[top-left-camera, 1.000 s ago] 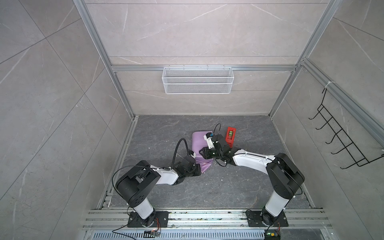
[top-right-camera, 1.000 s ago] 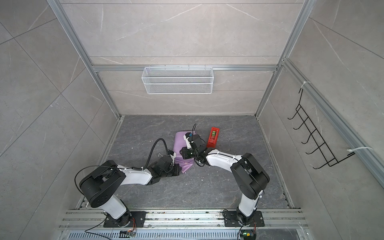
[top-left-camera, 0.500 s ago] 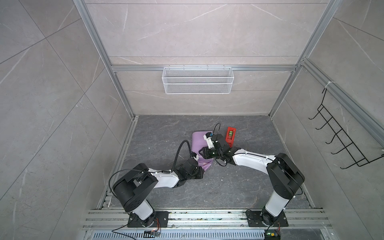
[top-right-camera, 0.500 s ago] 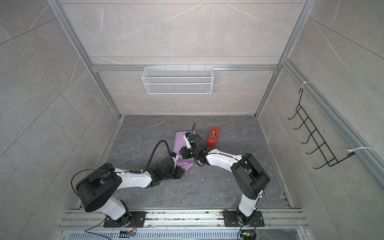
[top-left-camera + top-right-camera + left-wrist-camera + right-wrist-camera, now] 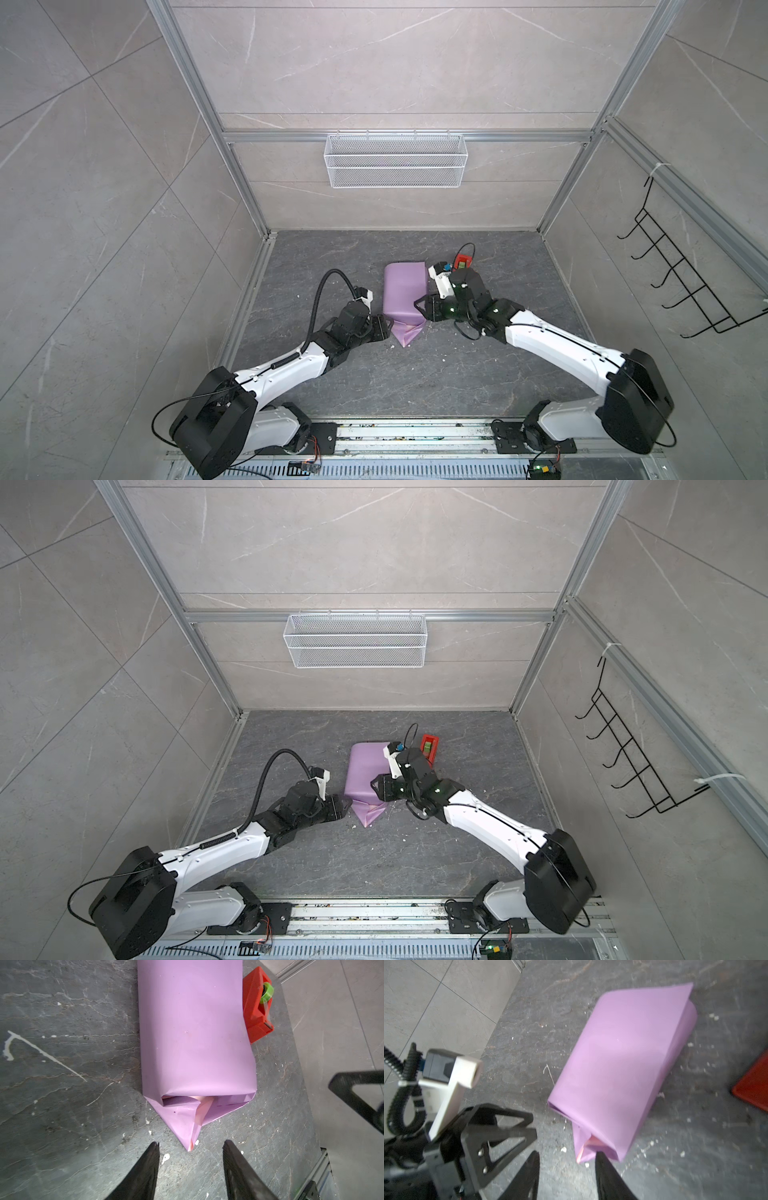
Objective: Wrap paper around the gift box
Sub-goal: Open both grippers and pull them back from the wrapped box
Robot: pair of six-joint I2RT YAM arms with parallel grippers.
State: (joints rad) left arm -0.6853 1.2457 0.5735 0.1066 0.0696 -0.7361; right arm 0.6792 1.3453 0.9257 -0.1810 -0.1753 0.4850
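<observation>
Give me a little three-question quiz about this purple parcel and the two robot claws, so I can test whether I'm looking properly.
1. True or false: the left gripper is clamped shut on the paper.
2. Which colour peeks out of the paper's folded end flap? A green, B pink, C black.
3. Short answer: what red thing stands beside the paper?
Key: 1 false, its jaws stand apart and hold nothing. 2 B. 3 the tape dispenser.
</observation>
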